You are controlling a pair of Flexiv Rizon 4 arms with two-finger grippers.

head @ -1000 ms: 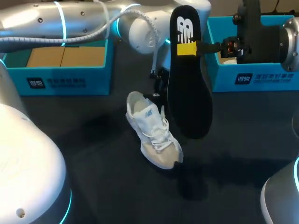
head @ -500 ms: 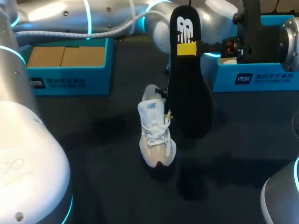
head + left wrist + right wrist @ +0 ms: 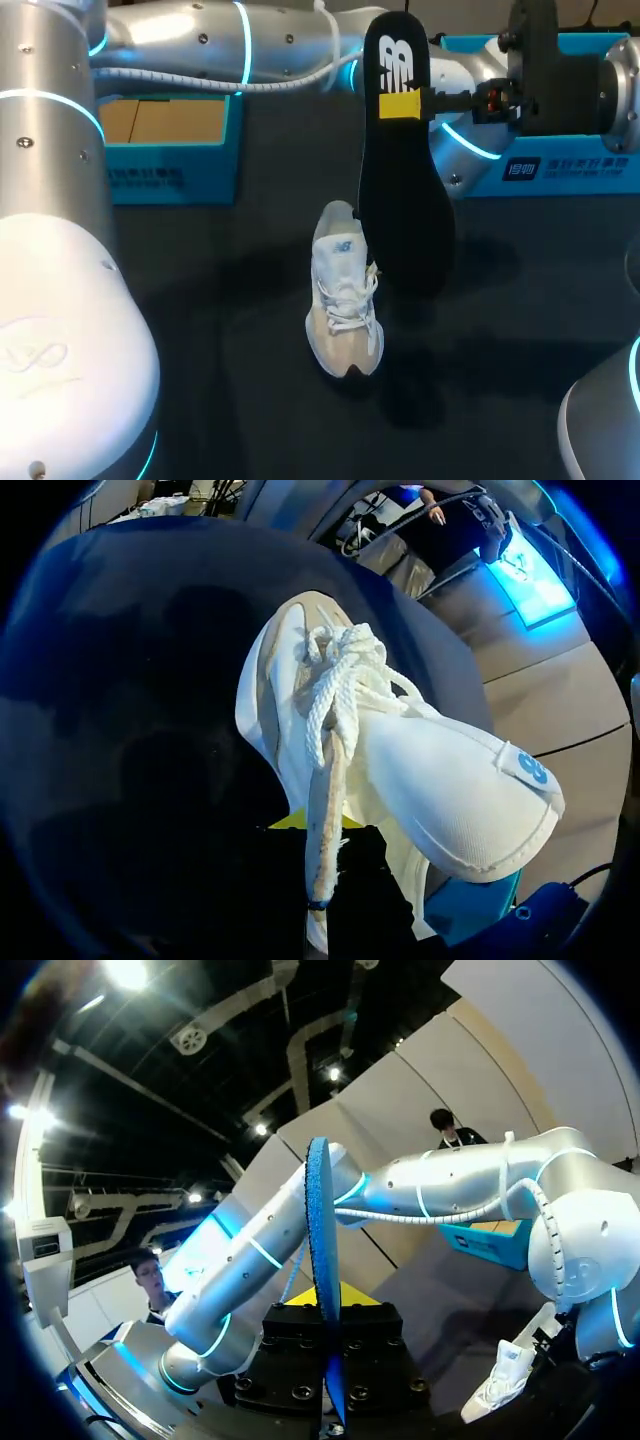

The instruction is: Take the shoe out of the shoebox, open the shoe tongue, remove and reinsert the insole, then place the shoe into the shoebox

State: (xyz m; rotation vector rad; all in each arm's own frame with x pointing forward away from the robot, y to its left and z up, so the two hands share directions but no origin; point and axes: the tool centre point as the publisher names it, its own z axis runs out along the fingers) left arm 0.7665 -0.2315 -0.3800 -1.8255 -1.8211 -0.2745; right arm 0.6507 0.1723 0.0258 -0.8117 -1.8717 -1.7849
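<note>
Swung round by the left fingers (image 3: 298, 821), clamped on its collar, the shoe (image 3: 345, 300) lay mid-worktop (image 3: 200, 330), toe to the near edge; right fingers (image 3: 398, 105) pinched the insole (image 3: 402, 190) upright just beside it, likely lined up for reinsertion

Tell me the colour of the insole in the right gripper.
The insole is black with a white logo; clearest in the head view.

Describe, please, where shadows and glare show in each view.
Head view: shadows lie on the table around the shoe and insole; the left arm gleams. Left wrist view: the shoe is brightly lit, a shadow beside it. Right wrist view: ceiling lamps glare behind the edge-on insole.
</note>
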